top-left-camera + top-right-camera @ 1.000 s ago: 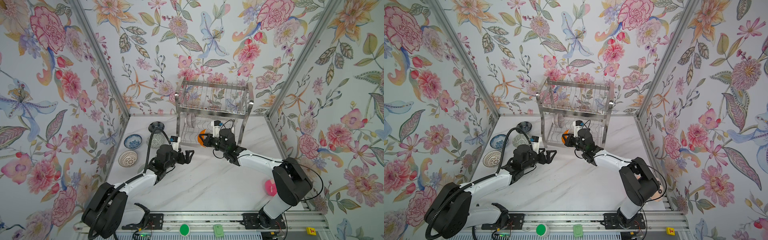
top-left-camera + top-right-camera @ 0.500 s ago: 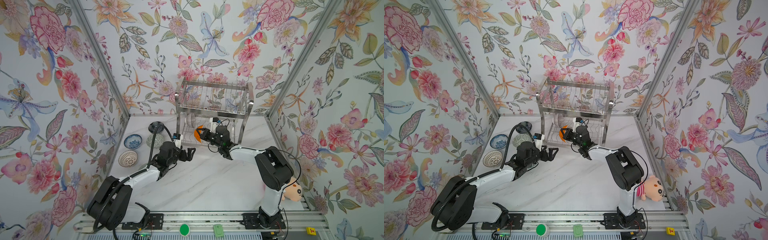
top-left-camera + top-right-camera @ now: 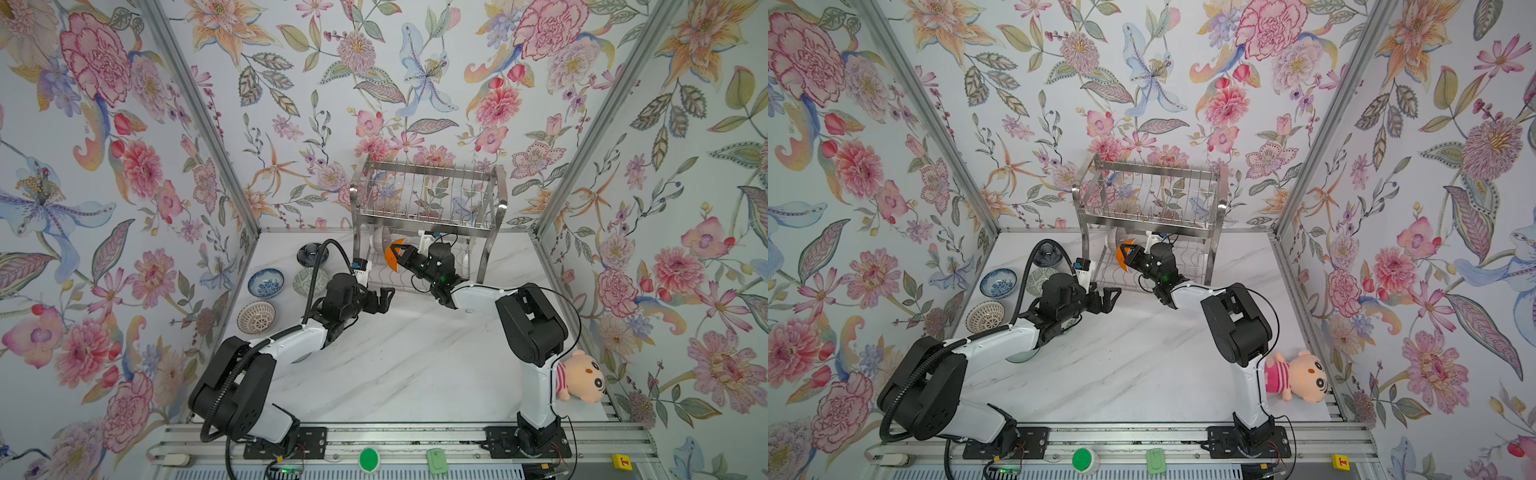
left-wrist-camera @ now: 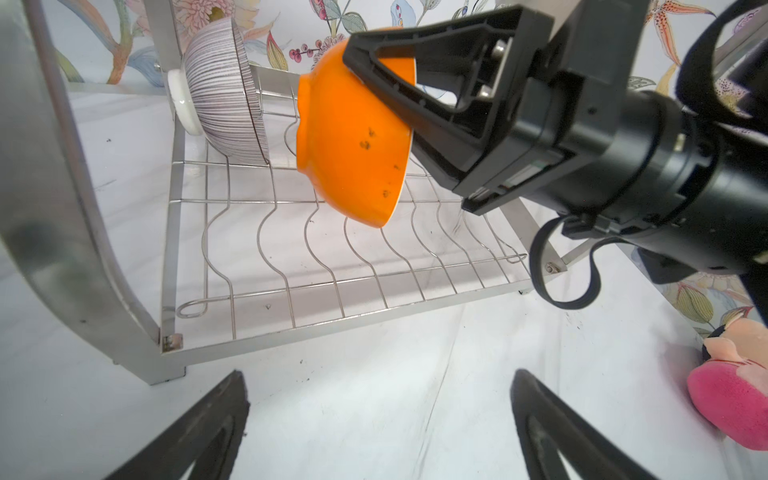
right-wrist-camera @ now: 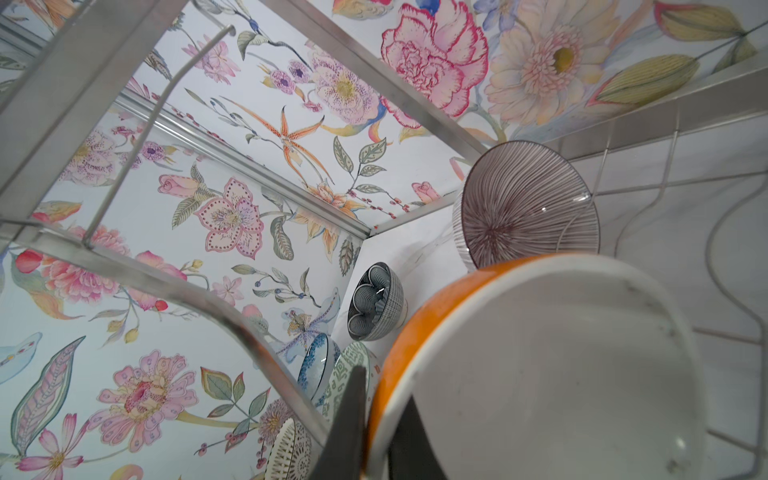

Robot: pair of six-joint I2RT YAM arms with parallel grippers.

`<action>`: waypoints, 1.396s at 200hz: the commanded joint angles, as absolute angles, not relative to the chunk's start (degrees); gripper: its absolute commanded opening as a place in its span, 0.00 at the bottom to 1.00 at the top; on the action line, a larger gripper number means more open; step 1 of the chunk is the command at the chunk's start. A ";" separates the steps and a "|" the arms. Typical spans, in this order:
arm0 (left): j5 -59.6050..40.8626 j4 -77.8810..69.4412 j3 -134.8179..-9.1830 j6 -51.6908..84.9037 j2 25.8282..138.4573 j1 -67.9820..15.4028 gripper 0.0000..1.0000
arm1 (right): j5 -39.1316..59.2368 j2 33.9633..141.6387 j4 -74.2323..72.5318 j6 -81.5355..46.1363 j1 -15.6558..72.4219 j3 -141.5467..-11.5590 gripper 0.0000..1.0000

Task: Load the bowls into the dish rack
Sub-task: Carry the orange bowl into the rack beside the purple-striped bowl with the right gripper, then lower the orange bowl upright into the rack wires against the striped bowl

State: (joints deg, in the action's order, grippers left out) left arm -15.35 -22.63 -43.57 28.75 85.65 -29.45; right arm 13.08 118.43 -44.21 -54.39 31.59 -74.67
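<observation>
Orange bowl point(image 4: 349, 141), pinched by the right pincer point(image 3: 398, 254), hangs beside a striped bowl point(image 4: 224, 95) inside the rack point(image 4: 332, 321). Left pincer point(image 3: 384, 298) spread, empty.

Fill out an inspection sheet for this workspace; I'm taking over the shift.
Surface: white marble table, dark specks.
Job's things: dish rack holds a striped bowl on the lower tier; orange bowl tilted over that tier; blue floral bowl, lattice bowl, grey-green bowl, dark bowl on the table, left.
Clutter: plush toy beside the right arm.
Grippers: left gripper open, empty; right gripper shut on the orange bowl.
Cables: black hose arches over the left arm; thin cable loops off the right arm.
Surroundings: floral walls on three sides.
</observation>
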 commanded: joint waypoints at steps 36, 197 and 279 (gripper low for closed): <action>-12.66 -20.57 -48.93 25.36 90.84 -29.92 0.99 | 13.76 124.19 -48.57 -55.17 30.13 -81.71 0.00; -13.53 -19.52 -57.39 24.23 99.14 -28.85 0.99 | 16.44 139.48 -53.42 -61.23 26.54 -98.37 0.00; -13.88 -18.89 -57.58 23.89 99.23 -27.69 0.99 | 17.31 144.99 -57.61 -65.16 26.79 -103.64 0.00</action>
State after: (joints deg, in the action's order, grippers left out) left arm -13.45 -19.57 -56.29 24.80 98.76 -28.32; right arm 16.14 142.98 -52.51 -63.18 26.59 -100.90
